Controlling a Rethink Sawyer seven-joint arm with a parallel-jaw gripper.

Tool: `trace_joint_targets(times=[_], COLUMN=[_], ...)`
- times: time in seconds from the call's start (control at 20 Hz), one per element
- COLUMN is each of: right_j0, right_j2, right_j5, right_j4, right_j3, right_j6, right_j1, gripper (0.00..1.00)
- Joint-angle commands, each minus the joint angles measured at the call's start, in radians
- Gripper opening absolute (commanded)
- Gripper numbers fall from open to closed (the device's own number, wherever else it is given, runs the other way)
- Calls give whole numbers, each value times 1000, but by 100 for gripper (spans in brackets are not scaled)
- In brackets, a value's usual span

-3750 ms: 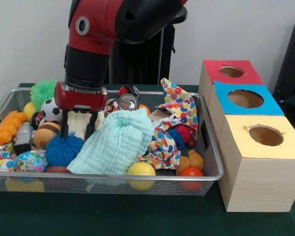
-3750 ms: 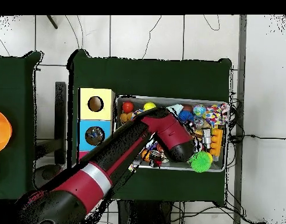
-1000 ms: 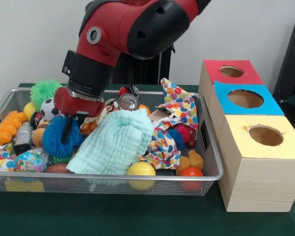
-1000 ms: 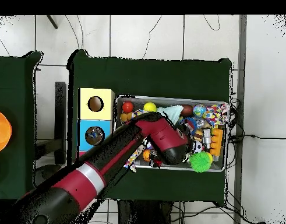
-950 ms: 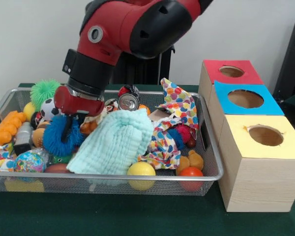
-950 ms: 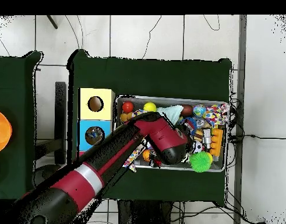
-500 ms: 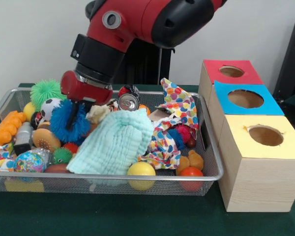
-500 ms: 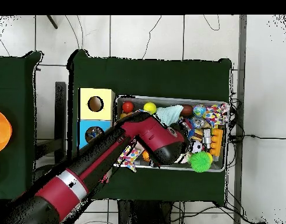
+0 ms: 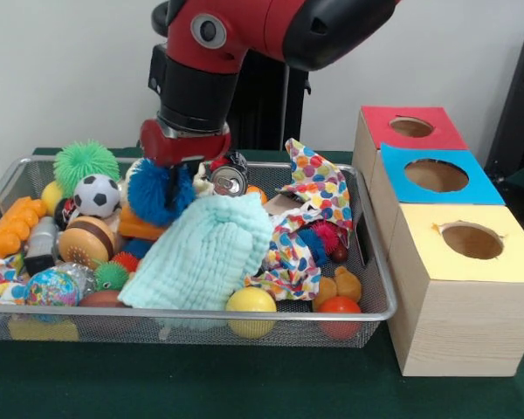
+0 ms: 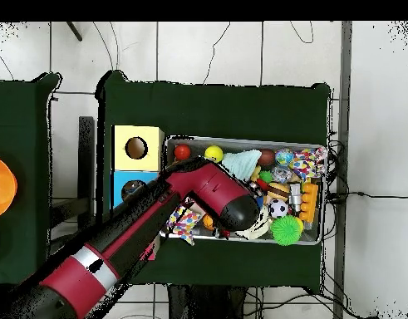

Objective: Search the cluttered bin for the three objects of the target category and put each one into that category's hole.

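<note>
Green cloth covers the table, and above the wire bin (image 9: 380, 288) the gripper (image 9: 168, 188) pinches the blue spiky ball (image 9: 160, 193) (soft, light and squishy, I think), best held around its middle.

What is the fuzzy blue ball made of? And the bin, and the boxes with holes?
Blue spiky ball, held in the pincer: probably soft rubber, going by its floppy strands. Bin: shiny wire mesh, likely metal. Boxes: pale wood grain on the sides, with matte coloured tops, maybe paper.
</note>
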Motion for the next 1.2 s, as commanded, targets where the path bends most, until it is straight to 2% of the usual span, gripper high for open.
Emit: trace_joint_targets(times=[0.05, 0.2, 0.65, 0.85, 1.2], right_j0=[3, 0, 21, 26, 37], right_j2=[70, 53, 42, 41, 53], right_j5=[-237, -310, -391, -392, -373], right_j4=[-41, -65, -111, -131, -131], right_j3=[-14, -42, -52, -52, -13], right_j6=[376, 418, 463, 466, 436], right_j1=[-20, -12, 38, 58, 51], gripper=[0, 0, 0, 0, 0])
